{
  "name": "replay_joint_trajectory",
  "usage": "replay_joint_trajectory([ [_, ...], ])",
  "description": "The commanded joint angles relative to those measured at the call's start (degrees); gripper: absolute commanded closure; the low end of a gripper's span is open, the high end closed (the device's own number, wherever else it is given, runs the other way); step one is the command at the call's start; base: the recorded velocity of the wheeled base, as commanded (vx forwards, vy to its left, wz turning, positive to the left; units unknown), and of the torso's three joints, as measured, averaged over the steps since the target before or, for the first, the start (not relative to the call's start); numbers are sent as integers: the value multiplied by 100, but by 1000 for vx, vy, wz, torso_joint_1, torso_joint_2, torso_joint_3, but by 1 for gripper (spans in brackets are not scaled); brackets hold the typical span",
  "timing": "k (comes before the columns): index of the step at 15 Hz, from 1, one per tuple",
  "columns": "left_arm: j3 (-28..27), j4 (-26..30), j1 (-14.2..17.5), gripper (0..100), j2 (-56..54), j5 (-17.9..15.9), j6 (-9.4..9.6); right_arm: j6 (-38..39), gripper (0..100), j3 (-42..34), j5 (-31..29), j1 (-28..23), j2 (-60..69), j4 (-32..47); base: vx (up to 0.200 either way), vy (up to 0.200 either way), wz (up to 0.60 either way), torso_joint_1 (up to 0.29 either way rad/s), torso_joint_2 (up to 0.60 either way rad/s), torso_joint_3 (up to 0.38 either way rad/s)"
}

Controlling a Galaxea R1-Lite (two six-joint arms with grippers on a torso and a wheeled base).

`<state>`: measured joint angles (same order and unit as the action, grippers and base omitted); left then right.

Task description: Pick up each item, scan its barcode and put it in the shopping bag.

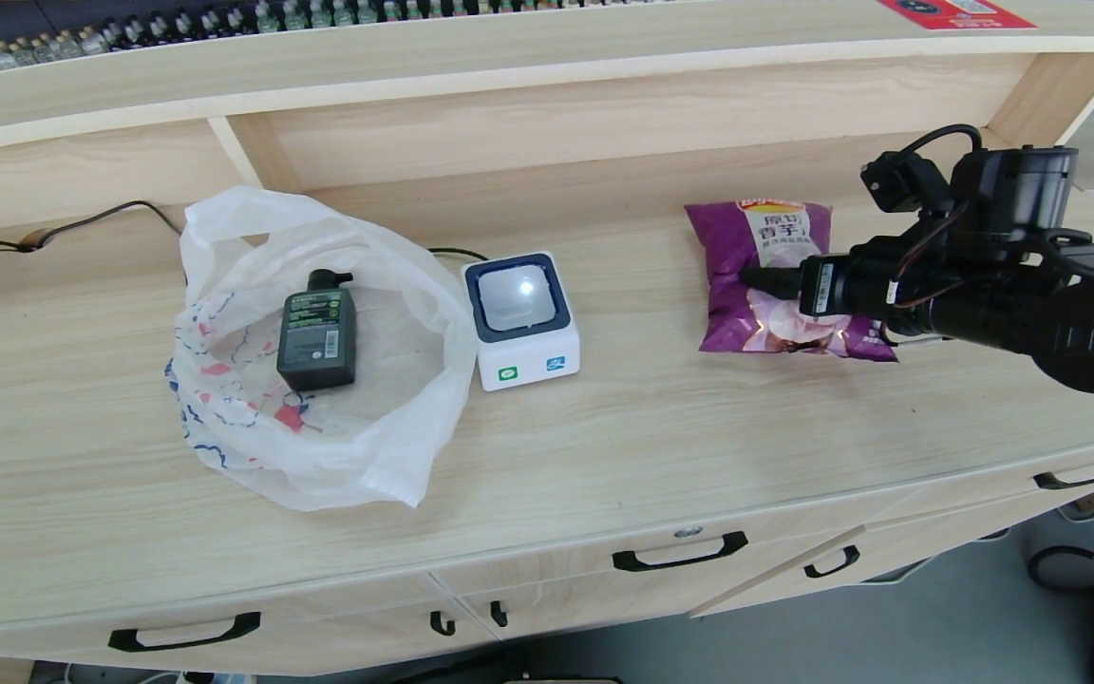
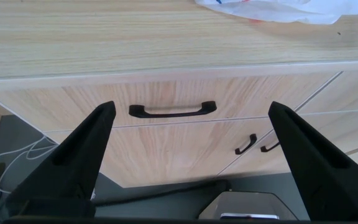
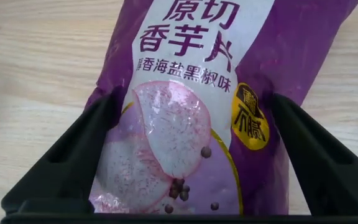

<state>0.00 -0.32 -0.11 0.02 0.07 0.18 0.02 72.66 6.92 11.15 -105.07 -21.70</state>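
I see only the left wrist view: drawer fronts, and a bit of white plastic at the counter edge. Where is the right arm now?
Observer: The right gripper is over the purple chip bag, its fingers open, one on each side of the bag.
Operator: Is anything inside the shopping bag?
Observer: Yes, a black bottle lies inside the shopping bag.
Operator: And where is the scanner?
Observer: The white scanner stands on the counter between the shopping bag and the chip bag, close beside the shopping bag.
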Motion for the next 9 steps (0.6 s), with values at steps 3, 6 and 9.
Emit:
replay_joint_trajectory([
  [3, 0, -12, 2, 0, -2, 1, -1, 6, 0, 38, -7, 1, -119, -1, 0, 0, 0, 0, 0, 0],
  [6, 0, -12, 2, 0, -2, 1, 8, 6, 100, 3, -16, 1, -101, -1, 0, 0, 0, 0, 0, 0],
  [9, 0, -12, 2, 0, -2, 1, -1, 33, 100, -111, -24, 18, -57, -10, 0, 0, 0, 0, 0, 0],
])
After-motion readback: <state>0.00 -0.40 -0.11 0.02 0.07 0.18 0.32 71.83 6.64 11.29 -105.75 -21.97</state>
